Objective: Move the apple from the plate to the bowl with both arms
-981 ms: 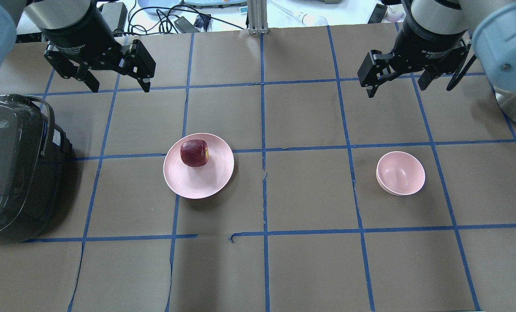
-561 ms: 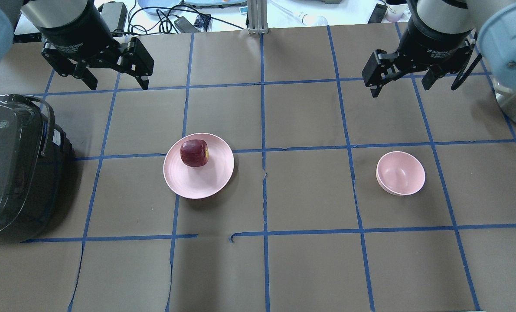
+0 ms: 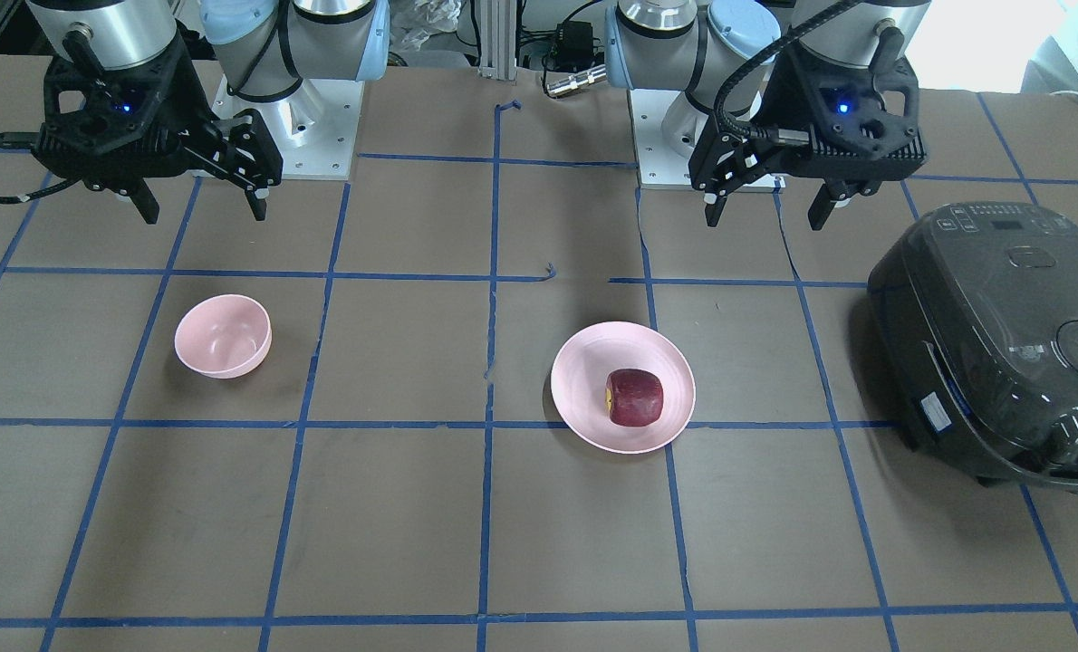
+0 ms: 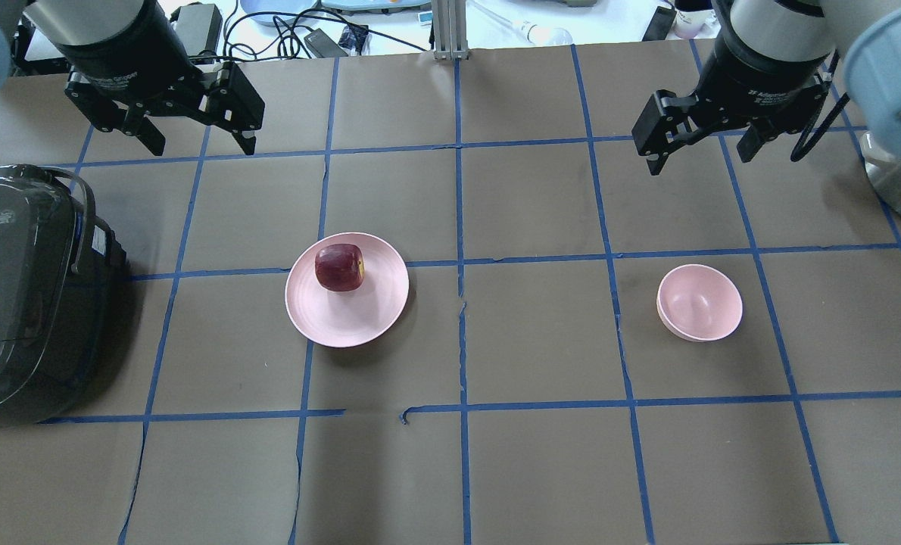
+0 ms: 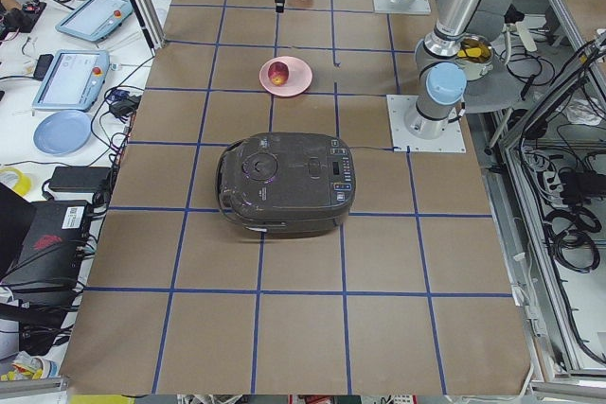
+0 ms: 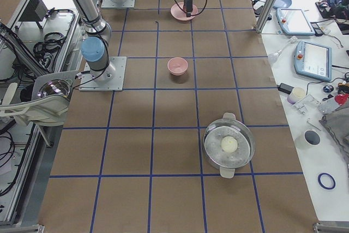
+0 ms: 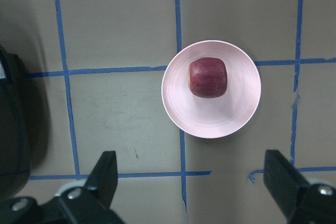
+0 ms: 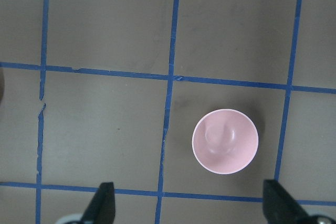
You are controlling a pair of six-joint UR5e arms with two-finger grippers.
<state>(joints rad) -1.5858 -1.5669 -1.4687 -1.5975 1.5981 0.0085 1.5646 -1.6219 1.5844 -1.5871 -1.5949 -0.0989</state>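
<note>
Apple (image 4: 338,267) is seated on plate (image 4: 347,322), off-centre toward the far rim. Bowl (image 4: 699,303) is set well apart on the right half, nothing in it. Left gripper (image 4: 201,147) is held above the table beyond the plate, jaws spread wide, nothing gripped. Right gripper (image 4: 700,160) is held likewise beyond the bowl. Cooker (image 4: 19,295) is parked at left edge.

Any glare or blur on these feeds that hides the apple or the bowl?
None hides them. Overhead: apple and bowl sharp, soft shadows only. Front-facing: top-right corner blown out, reflections on the black cooker. Left wrist: plate in focus, fingers at the bottom edge slightly soft.
</note>
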